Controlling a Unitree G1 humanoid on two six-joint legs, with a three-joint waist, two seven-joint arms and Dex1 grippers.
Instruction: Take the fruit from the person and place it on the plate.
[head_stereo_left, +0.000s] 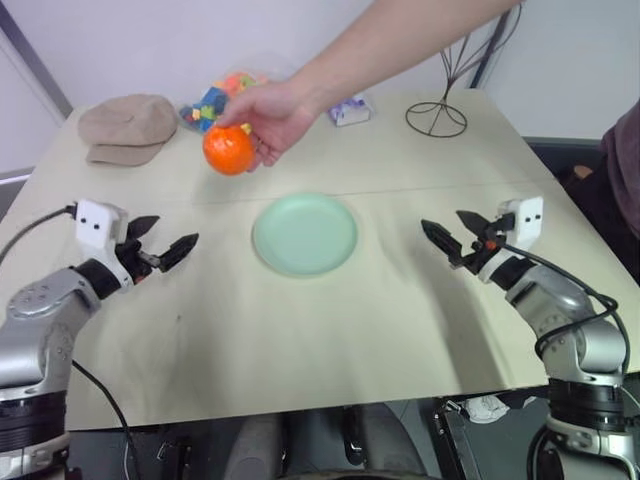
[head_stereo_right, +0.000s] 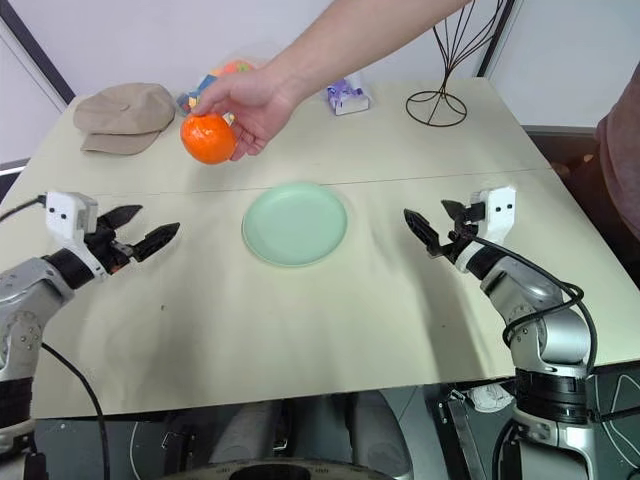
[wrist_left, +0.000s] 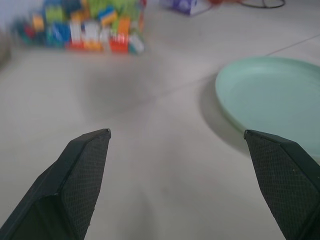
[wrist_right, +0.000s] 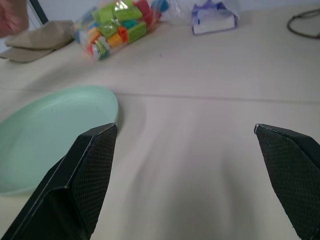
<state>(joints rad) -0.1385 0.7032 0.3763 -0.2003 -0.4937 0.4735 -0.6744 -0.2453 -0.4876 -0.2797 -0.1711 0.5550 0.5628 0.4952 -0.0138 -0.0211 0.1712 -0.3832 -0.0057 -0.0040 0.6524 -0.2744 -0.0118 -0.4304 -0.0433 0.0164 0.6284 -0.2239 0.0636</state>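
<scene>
Above the table's (head_stereo_left: 300, 330) far half, the person's hand (head_stereo_left: 268, 115) is holding out the fruit (head_stereo_left: 228, 149), just beyond the plate (head_stereo_left: 305, 234) and nearer the robot's left side. Both robot hands are hovering low over the table with fingers spread and nothing between them: the left hand (head_stereo_left: 158, 250) left of the plate, the right hand (head_stereo_left: 452, 236) right of it. Judging by this, the handover is not yet begun; next, the left hand probably needs raising to the fruit and closing around it.
</scene>
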